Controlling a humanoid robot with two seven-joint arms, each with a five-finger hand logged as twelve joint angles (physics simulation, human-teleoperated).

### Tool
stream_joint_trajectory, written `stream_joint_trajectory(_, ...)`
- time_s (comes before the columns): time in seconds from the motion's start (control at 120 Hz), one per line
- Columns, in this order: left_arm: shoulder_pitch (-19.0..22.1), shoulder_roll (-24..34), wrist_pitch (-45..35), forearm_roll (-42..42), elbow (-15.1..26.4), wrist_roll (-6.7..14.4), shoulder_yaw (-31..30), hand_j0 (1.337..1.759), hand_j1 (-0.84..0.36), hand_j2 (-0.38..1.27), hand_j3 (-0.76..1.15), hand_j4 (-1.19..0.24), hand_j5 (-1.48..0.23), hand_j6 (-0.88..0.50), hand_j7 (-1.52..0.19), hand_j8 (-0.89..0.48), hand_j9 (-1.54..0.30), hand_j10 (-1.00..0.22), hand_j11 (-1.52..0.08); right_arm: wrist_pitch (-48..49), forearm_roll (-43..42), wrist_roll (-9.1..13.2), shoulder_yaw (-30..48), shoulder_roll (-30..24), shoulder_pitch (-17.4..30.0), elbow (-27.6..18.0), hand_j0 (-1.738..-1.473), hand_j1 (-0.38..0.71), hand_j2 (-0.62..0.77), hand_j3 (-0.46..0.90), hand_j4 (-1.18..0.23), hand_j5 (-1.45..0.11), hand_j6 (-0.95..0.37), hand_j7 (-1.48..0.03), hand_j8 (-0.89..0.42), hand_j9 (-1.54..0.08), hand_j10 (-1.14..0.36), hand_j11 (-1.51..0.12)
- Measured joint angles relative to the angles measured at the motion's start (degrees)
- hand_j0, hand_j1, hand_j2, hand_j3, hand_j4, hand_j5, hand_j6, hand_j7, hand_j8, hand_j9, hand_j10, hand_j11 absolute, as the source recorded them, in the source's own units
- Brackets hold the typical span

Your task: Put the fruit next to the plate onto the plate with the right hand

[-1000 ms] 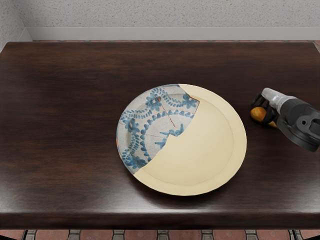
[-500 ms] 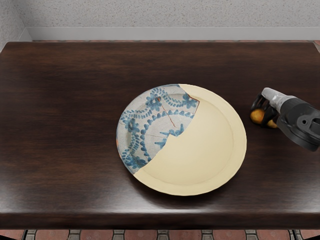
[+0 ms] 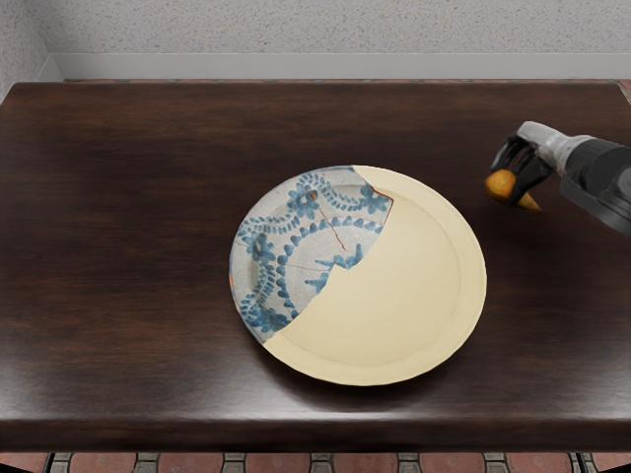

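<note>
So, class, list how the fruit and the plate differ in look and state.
The fruit is small and orange; the plate is far larger, cream with a blue-patterned part. The fruit sits gripped in the right hand; the plate lies free on the table. The two are apart.

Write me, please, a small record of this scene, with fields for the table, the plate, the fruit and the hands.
table: dark brown wooden table
plate: round cream plate, blue floral pattern on its left part, in the middle of the table
fruit: small orange fruit, right of the plate, not on it
right hand: dark right hand, fingers closed around the fruit
left hand: not in view
</note>
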State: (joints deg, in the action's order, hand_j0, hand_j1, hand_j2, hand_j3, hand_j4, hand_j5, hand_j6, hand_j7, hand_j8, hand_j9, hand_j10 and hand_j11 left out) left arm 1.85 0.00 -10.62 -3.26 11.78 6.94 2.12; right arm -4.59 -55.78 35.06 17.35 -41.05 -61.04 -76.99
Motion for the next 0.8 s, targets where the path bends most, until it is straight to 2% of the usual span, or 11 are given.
stream_joint_trajectory(0.167,0.0,0.0,0.0,0.0,0.0,0.0,0.0,1.658,0.34,0.0,0.0,0.0,0.0,0.0,0.0,0.0,0.0,0.0,0.0,4.0,2.5,0.0,5.4,-0.1,0.0,-3.0,-1.658,0.4,0.58,0.0,-0.74,-1.05,-0.43,-1.0,-0.49,-1.03,-0.76,-1.03)
stream_joint_trajectory(0.342,0.0,0.0,0.0,0.0,0.0,0.0,0.0,1.658,0.34,0.0,0.0,0.0,0.0,0.0,0.0,0.0,0.0,0.0,0.0,8.0,6.3,0.0,10.8,-0.9,-0.1,-8.5,-1.658,0.41,0.57,0.0,-0.74,-1.06,-0.43,-1.01,-0.48,-1.03,-0.76,-1.03)
stream_joint_trajectory(0.525,0.0,0.0,0.0,0.0,0.0,0.0,0.0,1.658,0.34,0.0,0.0,0.0,0.0,0.0,0.0,0.0,0.0,0.0,0.0,10.3,9.8,0.0,13.3,-0.7,-0.2,-12.8,-1.658,0.42,0.57,0.0,-0.74,-1.08,-0.41,-1.01,-0.46,-1.04,-0.76,-1.04)
stream_joint_trajectory(0.8,0.0,0.0,0.0,0.0,0.0,0.0,0.0,1.658,0.34,0.0,0.0,0.0,0.0,0.0,0.0,0.0,0.0,0.0,0.0,12.0,11.9,0.0,13.9,5.4,0.2,-14.9,-1.658,0.42,0.57,0.0,-0.75,-1.09,-0.41,-1.02,-0.46,-1.04,-0.77,-1.04)
